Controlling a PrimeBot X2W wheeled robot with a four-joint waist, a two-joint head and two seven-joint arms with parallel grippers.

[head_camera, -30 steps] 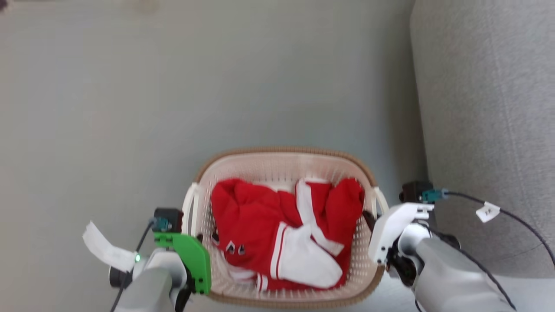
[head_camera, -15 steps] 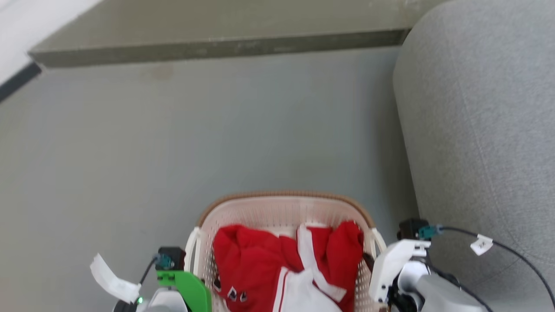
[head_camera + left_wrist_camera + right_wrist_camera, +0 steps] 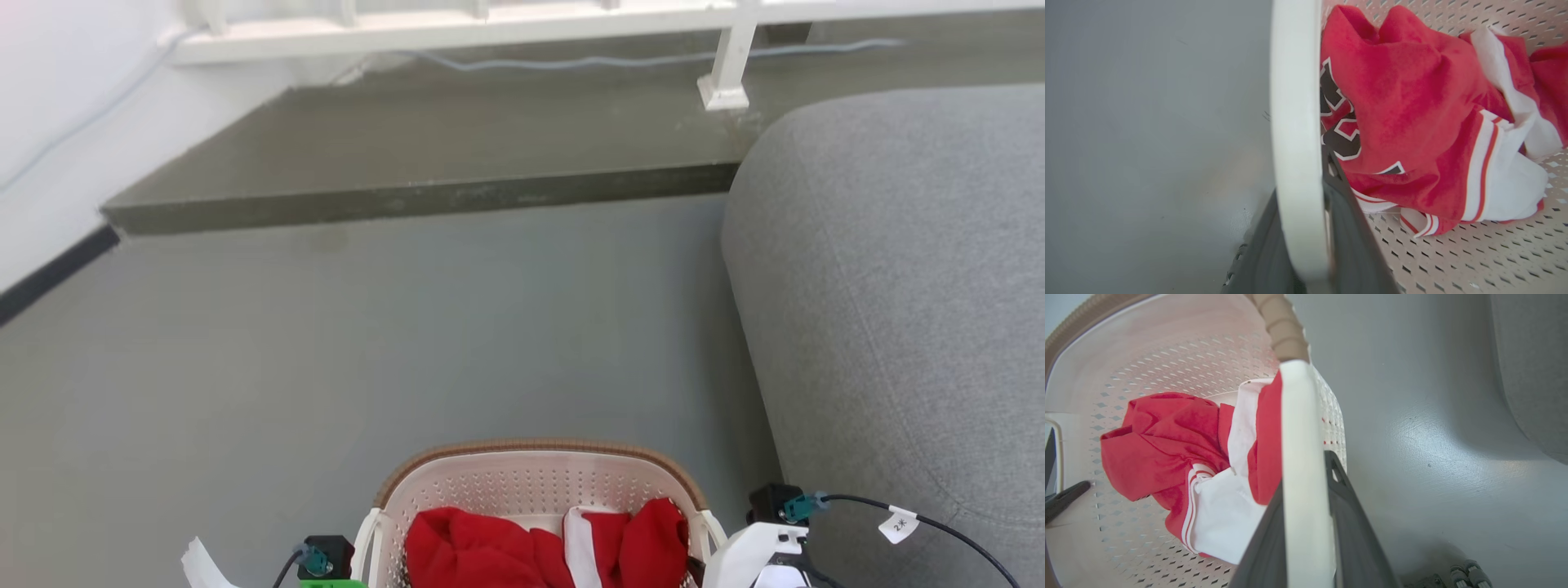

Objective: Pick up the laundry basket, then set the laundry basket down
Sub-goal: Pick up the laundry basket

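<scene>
A grey floor (image 3: 326,367) takes up most of the head view, with a grey sofa (image 3: 898,286) along its right side. A darker raised step (image 3: 408,155) lies at the far end, below a white railing (image 3: 490,16).

The laundry basket (image 3: 531,482) sits at the bottom edge of the head view, just left of the sofa and between the robot's two wrists. Whether it is touching the floor cannot be told. A crumpled red and white garment (image 3: 473,555) lies inside it against the perforated wall.

The left gripper (image 3: 1300,192) is clamped on the basket's left handle (image 3: 1294,102). Its dark fingers (image 3: 1355,245) press on either side of the white bar, one inside the basket and one outside.

The right gripper (image 3: 1306,473) grips the right handle (image 3: 1300,416) in the same way. Its fingers (image 3: 1355,539) straddle the bar just below the brown rim (image 3: 1282,330).

A black cable with a small white tag (image 3: 898,523) runs from the right wrist across the sofa.
</scene>
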